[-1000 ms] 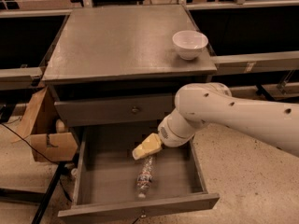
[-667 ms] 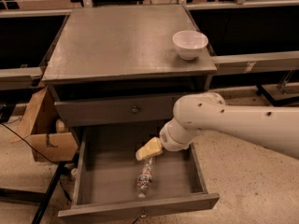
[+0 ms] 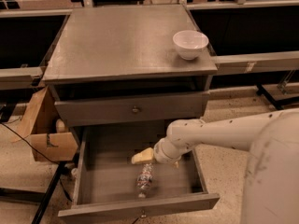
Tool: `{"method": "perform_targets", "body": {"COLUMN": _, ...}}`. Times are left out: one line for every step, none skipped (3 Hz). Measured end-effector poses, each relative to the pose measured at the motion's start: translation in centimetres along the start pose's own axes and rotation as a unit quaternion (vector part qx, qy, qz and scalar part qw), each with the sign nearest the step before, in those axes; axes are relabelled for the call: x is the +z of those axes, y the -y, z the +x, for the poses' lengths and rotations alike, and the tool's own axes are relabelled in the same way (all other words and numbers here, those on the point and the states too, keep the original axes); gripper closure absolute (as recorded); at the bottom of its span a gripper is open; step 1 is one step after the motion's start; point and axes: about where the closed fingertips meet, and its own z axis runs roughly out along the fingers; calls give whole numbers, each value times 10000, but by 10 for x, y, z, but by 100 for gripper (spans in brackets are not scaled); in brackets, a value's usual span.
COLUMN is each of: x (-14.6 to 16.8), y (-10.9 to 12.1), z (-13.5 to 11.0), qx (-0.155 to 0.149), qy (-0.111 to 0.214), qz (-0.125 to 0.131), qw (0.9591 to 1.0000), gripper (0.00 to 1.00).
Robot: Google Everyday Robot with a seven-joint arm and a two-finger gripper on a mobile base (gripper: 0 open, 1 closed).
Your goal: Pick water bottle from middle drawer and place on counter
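The water bottle (image 3: 144, 179), clear and crinkly, lies on the floor of the open middle drawer (image 3: 184, 180), pointing front to back near its centre. My gripper (image 3: 141, 157) hangs inside the drawer just above and behind the bottle's far end, on the white arm reaching in from the right. The grey counter (image 3: 121, 41) tops the cabinet above.
A white bowl (image 3: 190, 44) stands at the counter's right edge. The closed upper drawer front with a round knob (image 3: 135, 109) is just behind my gripper. A cardboard box (image 3: 46, 132) and a black cable lie on the floor at the left. My arm's large white body fills the lower right.
My gripper has moved down and slightly forward in the drawer, closer to the bottle. The arm's body has swung nearer the camera. The bottle has not moved.
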Motion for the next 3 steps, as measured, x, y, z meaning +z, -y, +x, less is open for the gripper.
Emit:
{"method": "perform_targets", "body": {"x": 64, "y": -18, "z": -4, "qx": 408, "qy": -311, "qz": -277, "qw": 9983, "gripper": 0}}
{"method": "perform_targets", "body": {"x": 102, "y": -42, "z": -9, "qx": 554, "qy": -485, "qz": -366, "qw": 9966, "gripper": 0}}
{"method": "perform_targets", "body": {"x": 130, "y": -47, "z": -8, "qx": 730, "qy": -646, "qz": -159, "qw": 9951, "gripper": 0}}
